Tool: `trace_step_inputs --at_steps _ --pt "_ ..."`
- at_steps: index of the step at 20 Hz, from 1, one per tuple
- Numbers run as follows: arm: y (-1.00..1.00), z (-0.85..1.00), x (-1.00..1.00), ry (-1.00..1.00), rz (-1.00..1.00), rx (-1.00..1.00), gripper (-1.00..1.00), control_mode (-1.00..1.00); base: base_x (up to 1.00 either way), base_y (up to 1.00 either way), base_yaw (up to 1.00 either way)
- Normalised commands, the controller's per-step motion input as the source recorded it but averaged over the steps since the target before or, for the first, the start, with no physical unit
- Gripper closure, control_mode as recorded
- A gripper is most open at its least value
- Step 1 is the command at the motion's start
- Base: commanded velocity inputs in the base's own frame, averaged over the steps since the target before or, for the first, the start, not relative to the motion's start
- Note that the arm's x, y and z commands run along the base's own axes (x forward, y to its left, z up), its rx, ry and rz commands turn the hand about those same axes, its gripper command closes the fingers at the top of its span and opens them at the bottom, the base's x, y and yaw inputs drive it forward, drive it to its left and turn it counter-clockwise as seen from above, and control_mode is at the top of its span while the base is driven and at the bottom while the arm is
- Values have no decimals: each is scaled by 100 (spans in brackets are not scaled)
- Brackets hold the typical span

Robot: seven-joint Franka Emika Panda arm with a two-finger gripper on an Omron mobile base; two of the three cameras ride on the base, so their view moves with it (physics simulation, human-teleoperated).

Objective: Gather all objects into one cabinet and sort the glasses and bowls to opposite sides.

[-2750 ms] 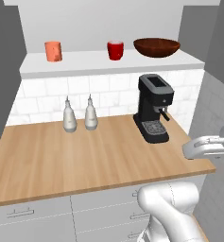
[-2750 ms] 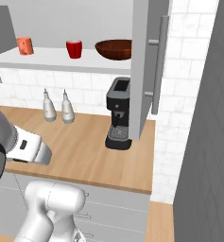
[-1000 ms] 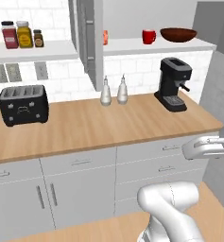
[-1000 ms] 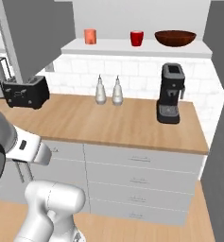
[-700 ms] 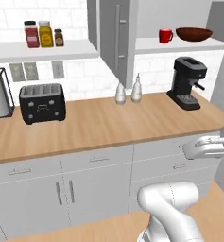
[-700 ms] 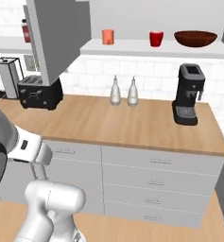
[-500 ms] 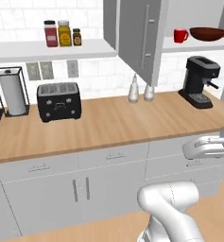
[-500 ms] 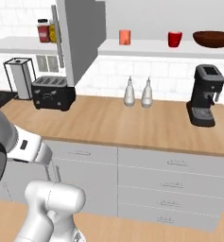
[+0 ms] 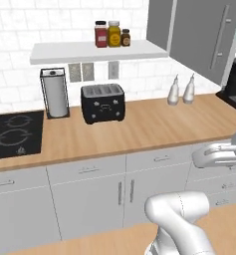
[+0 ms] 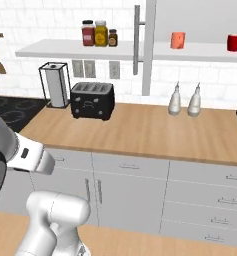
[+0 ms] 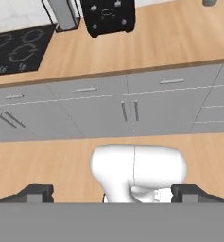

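1. The gripper (image 11: 111,193) stood wide open and held nothing; its fingertips (image 11: 35,191) pointed down at the floor.
2. A salmon cup (image 10: 178,40) and a red mug (image 10: 235,42) stood apart on the cabinet (image 10: 200,51) shelf.
3. The 3 spice jars (image 10: 98,33) had labels too small to read.

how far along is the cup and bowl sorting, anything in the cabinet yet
Nothing looks done. The salmon-orange cup and a red cup stand on the white shelf beside the open grey cabinet door, untouched. Nothing is in hand: the gripper is open and empty, pointed down at the floor before the counter. All gathering and sorting is left.
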Motion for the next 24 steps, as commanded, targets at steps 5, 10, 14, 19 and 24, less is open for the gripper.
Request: trace_step_inputs --at_steps 5,10,14,19,24 --pt "0 0 0 0 0 0 -100 100 18 65 2" --pt "0 0 0 0 0 0 -100 100 35 75 3" --pt "0 0 0 0 0 0 -100 100 54 69 3" --pt "0 0 0 0 0 0 -100 100 21 81 3" --pt "0 0 0 0 0 0 -100 100 10 76 3"
